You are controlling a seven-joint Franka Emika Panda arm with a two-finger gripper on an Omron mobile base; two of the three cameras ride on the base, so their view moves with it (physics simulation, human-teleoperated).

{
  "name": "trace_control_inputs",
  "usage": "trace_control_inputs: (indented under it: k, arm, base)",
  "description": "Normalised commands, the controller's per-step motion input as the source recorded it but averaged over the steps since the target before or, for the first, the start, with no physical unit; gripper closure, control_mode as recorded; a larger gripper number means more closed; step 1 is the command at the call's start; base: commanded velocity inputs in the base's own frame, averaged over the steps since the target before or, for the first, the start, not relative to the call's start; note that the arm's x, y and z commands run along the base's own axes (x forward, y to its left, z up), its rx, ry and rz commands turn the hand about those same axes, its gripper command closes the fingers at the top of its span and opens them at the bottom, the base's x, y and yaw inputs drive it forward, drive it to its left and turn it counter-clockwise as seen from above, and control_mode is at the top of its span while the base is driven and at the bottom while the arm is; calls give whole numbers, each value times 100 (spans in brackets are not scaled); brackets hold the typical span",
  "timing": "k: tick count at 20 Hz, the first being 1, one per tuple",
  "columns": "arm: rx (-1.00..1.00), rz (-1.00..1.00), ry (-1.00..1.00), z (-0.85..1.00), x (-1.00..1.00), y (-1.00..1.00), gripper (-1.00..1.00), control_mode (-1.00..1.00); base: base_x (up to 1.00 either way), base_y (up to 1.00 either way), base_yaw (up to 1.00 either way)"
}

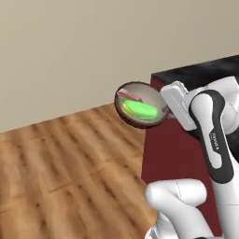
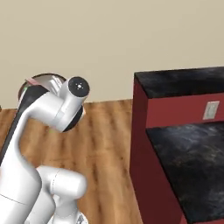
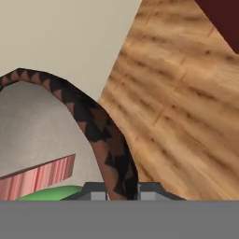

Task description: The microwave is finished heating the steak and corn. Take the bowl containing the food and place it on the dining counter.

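Observation:
The dark brown bowl point(image 1: 135, 122) hangs in the air, open side up and slightly tilted, just left of the dining counter's corner point(image 1: 161, 77). My gripper point(image 1: 164, 110) is shut on its right rim. Inside lie the green corn point(image 1: 140, 109) and the pinkish steak point(image 1: 129, 95). In the hand view the streaked rim of the bowl point(image 3: 105, 135) runs between my fingertips point(image 3: 95, 194), with the steak point(image 3: 37, 179) and a sliver of corn point(image 3: 51, 193) below. From the right base camera my arm covers most of the bowl point(image 2: 41, 79). The microwave is out of view.
The dining counter point(image 2: 183, 82) has a glossy black top, dark red sides point(image 1: 172, 154) and a lower black level point(image 2: 197, 162). A white outlet point(image 2: 211, 110) sits on its red wall. Wooden floor point(image 1: 70, 168) spreads to the left, with a beige wall point(image 1: 70, 51) behind.

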Motion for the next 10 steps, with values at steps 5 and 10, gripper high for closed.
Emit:
trace_control_inputs:
  k: [5, 10]
  arm:
    - [0, 0, 0, 0, 0, 0, 100, 100]
    - [0, 0, 0, 0, 0, 0, 100, 100]
  base:
    - [82, 78, -75]
    - [76, 74, -77]
